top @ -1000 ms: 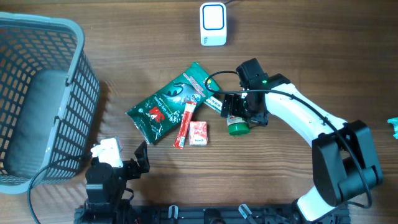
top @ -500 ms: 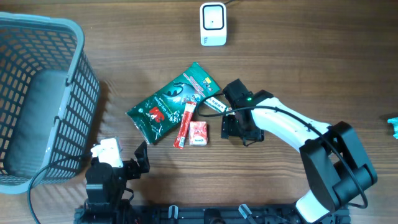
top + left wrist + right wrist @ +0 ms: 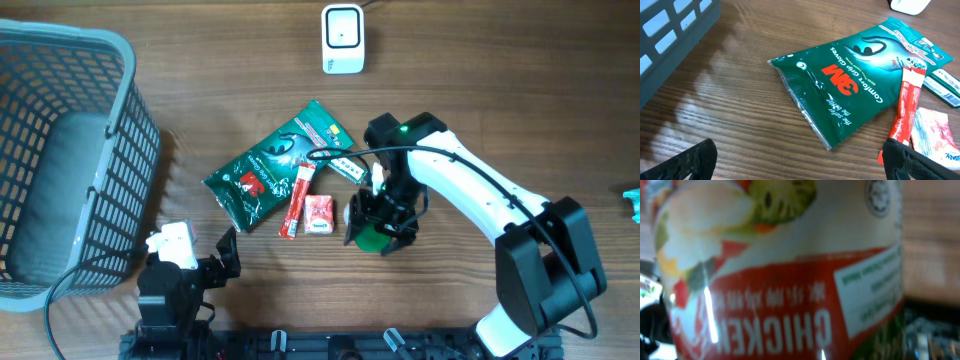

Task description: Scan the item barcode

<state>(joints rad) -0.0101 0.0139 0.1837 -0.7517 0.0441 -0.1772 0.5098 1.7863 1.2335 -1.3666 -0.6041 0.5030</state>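
The item is a jar with a green lid (image 3: 370, 239) and a red and white label reading CHICKEN (image 3: 775, 280). It fills the right wrist view, so that gripper's fingers are hidden there. From overhead, my right gripper (image 3: 383, 224) is closed around the jar at mid-table, to the right of the small packets. The white scanner (image 3: 342, 38) stands at the far edge, well beyond the jar. My left gripper (image 3: 800, 162) rests open near the front edge with nothing between its fingers.
A green 3M pouch (image 3: 272, 168) lies at centre with a red stick sachet (image 3: 298, 201), a small red and white packet (image 3: 319, 214) and a green-white strip (image 3: 345, 166) beside it. A grey basket (image 3: 128, 70) fills the left side. A teal object (image 3: 633, 203) sits at the right edge.
My right gripper closed in around the jar and shifted toward the front of the table with it. The left arm stayed still.
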